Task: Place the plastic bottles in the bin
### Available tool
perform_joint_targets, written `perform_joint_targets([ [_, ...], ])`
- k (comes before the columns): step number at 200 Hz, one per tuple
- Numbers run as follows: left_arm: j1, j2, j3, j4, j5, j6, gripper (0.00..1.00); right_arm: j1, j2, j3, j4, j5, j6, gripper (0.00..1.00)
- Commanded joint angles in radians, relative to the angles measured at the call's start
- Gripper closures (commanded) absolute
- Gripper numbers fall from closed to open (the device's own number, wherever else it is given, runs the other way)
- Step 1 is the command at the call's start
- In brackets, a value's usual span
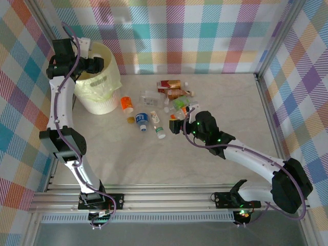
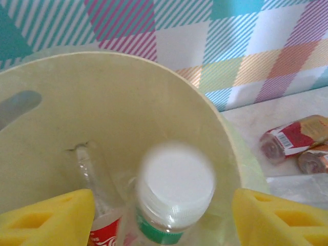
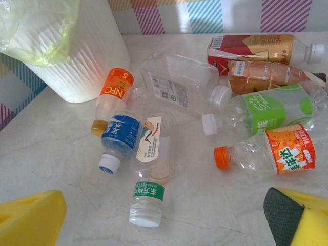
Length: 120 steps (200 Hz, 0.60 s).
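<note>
Pale-yellow bin (image 2: 128,102), pastel plaid walls (image 1: 205,31)

You see a pale marbled worktop (image 1: 215,164), pastel plaid walls (image 1: 205,31) on three sides, aluminium rail (image 1: 169,197) along your near edge, even light.

the bin (image 1: 98,84), pale yellow with a thin liner, stands on the worktop (image 1: 230,102). the left pincer (image 1: 95,64) hangs over the bin's mouth. to the right of the bin the plastic bottles (image 1: 171,95) lie scattered. an orange-labelled bottle (image 1: 126,104) is nearest the bin, a blue-labelled bottle (image 1: 142,121) a little farther, then a cluster of red, brown and green ones. the right pincer (image 1: 175,126) sits well right of the bin, beside that cluster.
</note>
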<state>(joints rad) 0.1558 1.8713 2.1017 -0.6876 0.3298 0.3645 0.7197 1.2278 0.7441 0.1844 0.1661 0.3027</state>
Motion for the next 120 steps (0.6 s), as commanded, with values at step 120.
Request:
perform_joint_targets([
  [120,-0.025,-0.095,-0.044,0.132,-0.043,-0.230,0.00,0.001,0.004,0.037,-0.003,-0.011,0.028,0.00],
])
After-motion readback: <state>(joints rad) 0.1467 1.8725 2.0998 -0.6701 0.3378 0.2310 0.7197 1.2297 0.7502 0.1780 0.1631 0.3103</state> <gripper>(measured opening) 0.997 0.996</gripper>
